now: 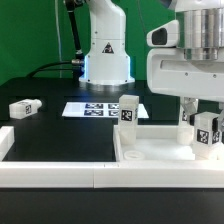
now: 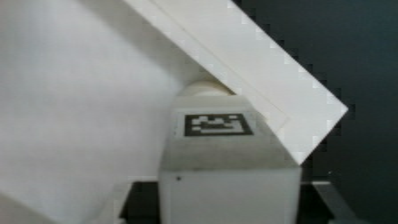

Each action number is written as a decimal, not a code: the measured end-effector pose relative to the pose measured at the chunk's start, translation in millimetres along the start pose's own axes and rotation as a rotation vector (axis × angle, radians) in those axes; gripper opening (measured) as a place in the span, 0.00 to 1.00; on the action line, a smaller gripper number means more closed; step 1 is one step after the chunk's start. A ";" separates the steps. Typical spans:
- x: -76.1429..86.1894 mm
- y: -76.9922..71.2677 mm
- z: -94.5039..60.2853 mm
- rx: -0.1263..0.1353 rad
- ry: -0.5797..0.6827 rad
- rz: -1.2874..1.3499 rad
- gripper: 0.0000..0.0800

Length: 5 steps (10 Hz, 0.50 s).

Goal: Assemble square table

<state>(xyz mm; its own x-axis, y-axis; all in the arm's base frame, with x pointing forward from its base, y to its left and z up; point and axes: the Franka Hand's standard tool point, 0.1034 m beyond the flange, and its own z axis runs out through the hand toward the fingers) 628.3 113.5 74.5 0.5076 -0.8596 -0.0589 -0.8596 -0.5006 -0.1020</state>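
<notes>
Exterior view: the gripper is clamped on a leg by the top's edge on the exterior view's right. A second leg stands at its back corner.

Wrist view: that leg sits between the dark fingers, tag showing, right up against the top's rim.

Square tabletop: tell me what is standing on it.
Three upright legs: a free leg at the tabletop's corner on the exterior view's left, another at the back right corner behind the gripper, and the gripped leg in the gripper on its right. The raised rim hides the gripped leg's foot.
</notes>
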 end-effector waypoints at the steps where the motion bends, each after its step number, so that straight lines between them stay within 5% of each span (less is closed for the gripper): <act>1: 0.4 0.1 0.5 0.001 -0.002 0.039 0.36; 5: 0.3 0.4 0.7 0.006 -0.015 0.272 0.36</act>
<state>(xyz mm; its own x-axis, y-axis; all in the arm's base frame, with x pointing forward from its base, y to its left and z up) 628.1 113.1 73.8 0.2588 -0.9608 -0.0996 -0.9642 -0.2507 -0.0863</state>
